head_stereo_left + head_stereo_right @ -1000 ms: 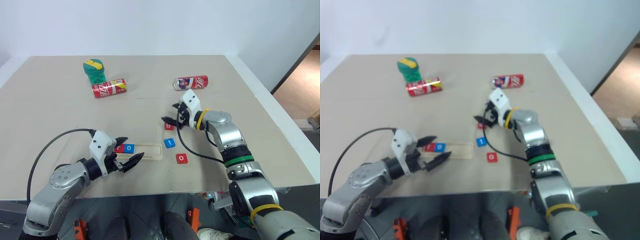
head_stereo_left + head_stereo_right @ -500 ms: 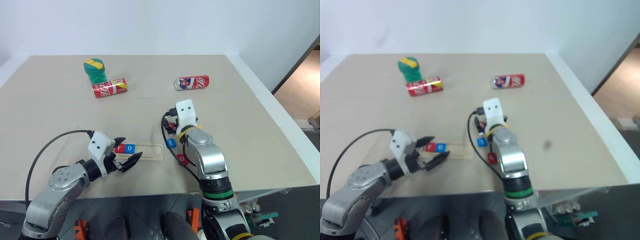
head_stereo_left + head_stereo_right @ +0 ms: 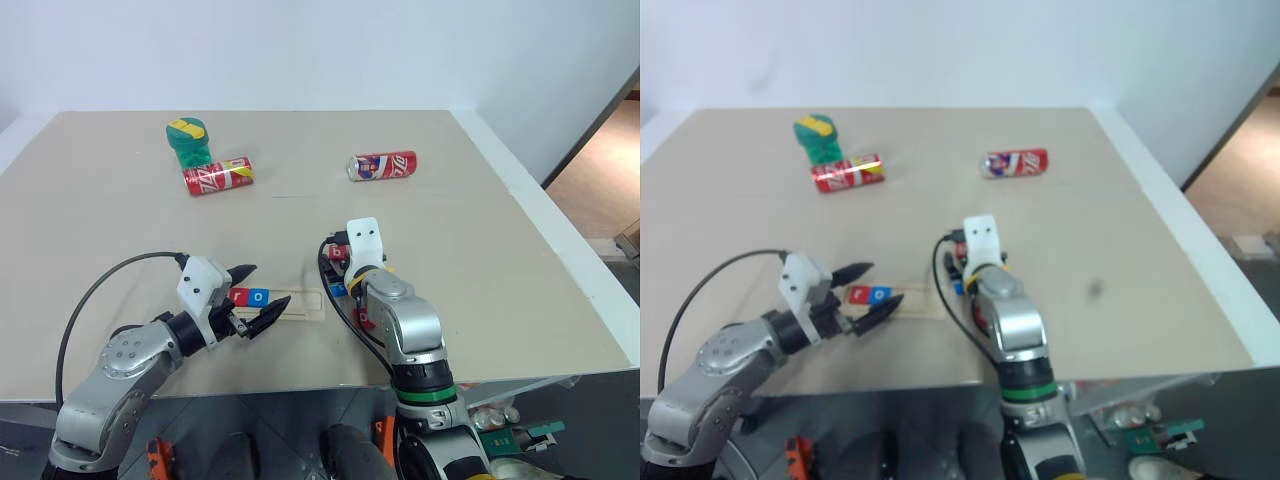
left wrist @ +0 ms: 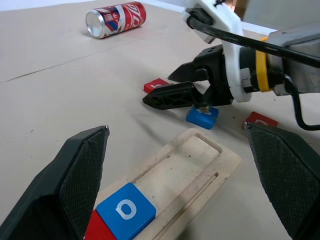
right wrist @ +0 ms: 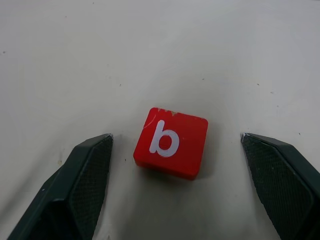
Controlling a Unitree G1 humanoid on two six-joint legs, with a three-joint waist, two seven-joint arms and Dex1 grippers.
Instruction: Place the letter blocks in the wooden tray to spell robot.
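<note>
- Nearest the table's front edge, the left gripper (image 3: pixel 258 288) hovers over the left end of the wooden tray (image 4: pixel 197 165), its two black fingers spread wide and holding nothing.
- Two letter blocks lie in that end of the tray: a red one (image 3: pixel 237 296) with a white "r", and touching it a blue one (image 4: pixel 125 212) with a white "o".
- Right of the tray, three more blocks lie loose on the table (image 3: pixel 100 220), making five blocks in all: a blue one (image 4: pixel 202 117) just past the tray's empty end, a red one (image 4: pixel 261 121) near it and partly hidden behind the right arm, and a red "b" (image 5: pixel 171 142) a little beyond.
- The right gripper (image 4: pixel 165 87) is lowered over the red "b", fingers well apart on either side of it, not touching and gripping nothing.
- Far beyond the tray, two red soda cans lie on their sides, one to the left (image 3: pixel 218 176) and one to the right (image 3: pixel 382 165); their white script cannot be read.
- One green container with a yellow-striped lid (image 3: pixel 188 141) stands just behind the left can.
</note>
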